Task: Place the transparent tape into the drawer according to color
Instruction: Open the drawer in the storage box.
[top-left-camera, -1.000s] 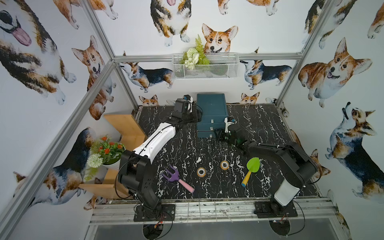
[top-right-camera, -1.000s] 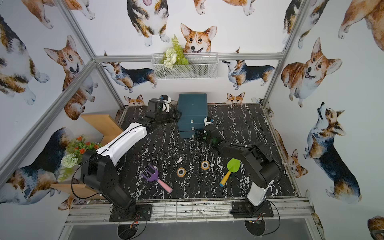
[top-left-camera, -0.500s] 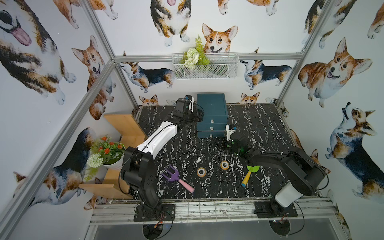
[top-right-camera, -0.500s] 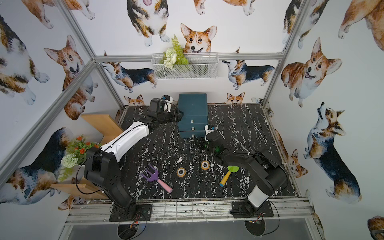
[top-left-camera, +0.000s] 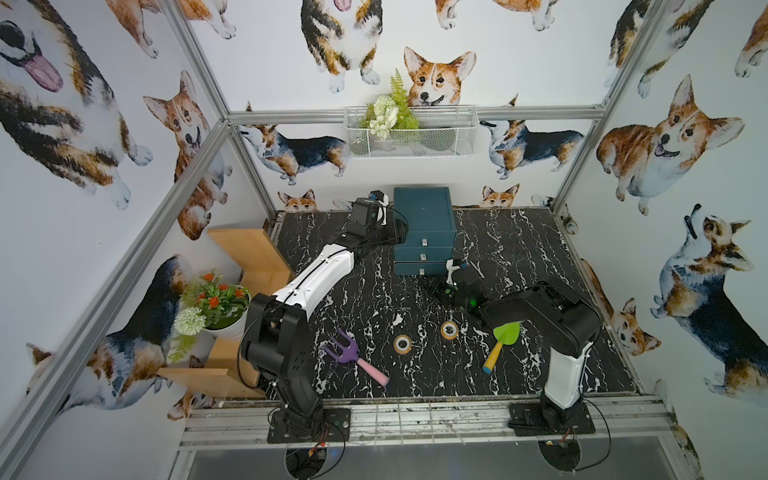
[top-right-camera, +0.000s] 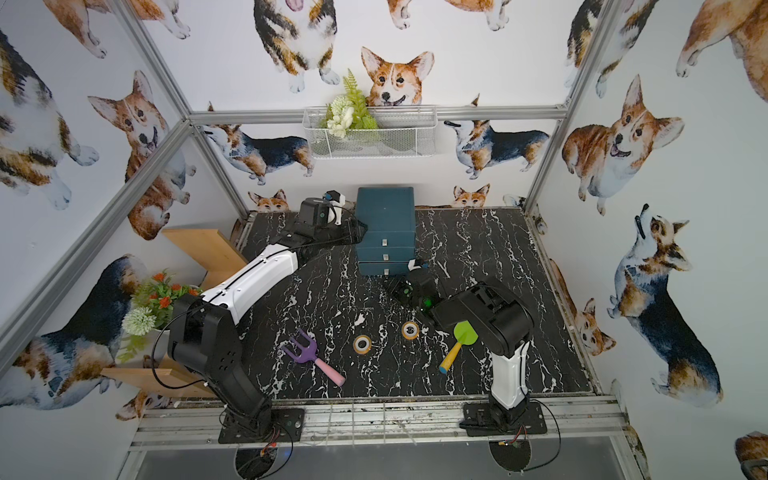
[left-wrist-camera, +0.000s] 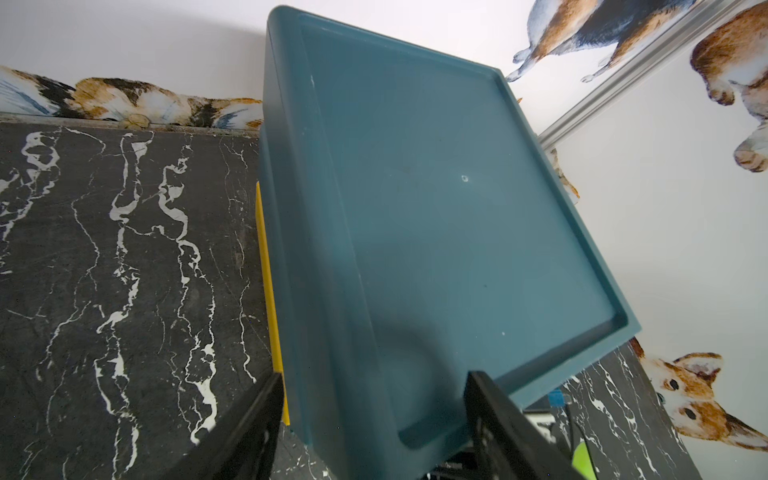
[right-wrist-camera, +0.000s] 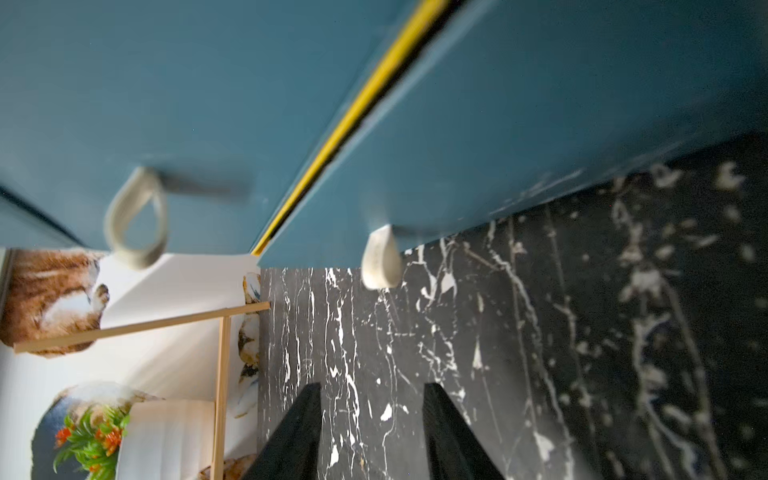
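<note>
The lowest drawer tab (right-wrist-camera: 380, 259) lies dead ahead of our empty, parted right pincer (right-wrist-camera: 371, 386); the left pincer (left-wrist-camera: 374, 376), parted, straddles the cabinet (left-wrist-camera: 436, 208) edge.

Overhead pair — wrists near drawer unit (left-wrist-camera: 415, 208)

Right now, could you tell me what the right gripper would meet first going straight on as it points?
Probably the pale loop handle on the bottom drawer of the teal plastic cabinet; the open right gripper points at it, though depth is unclear.
</note>
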